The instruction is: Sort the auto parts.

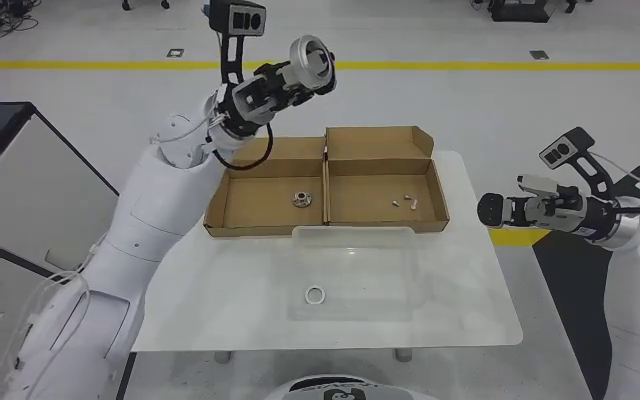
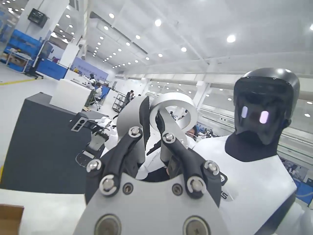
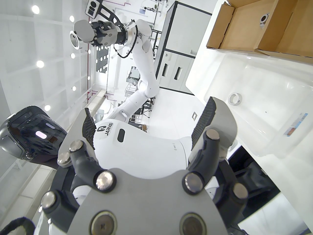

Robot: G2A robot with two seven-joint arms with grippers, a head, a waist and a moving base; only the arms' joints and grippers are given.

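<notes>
My left gripper (image 1: 310, 65) is raised high above the far left corner of the cardboard tray (image 1: 255, 205), shut on a silver metal ring (image 2: 181, 106) with one finger through its hole. From the right wrist view, that ring (image 3: 74, 40) is seen held up in the air. A round metal part (image 1: 302, 199) lies in the tray's left compartment and small pale parts (image 1: 405, 199) lie in the right one. A white ring (image 1: 315, 294) rests in the clear plastic bin (image 1: 380, 240). My right gripper (image 1: 487, 209) hangs off the table's right side, open and empty.
The white table (image 1: 470, 300) carries the tray at the back and the clear bin in front of it. A light grey cabinet (image 1: 40, 180) stands left of the table. Bare floor lies beyond the right edge.
</notes>
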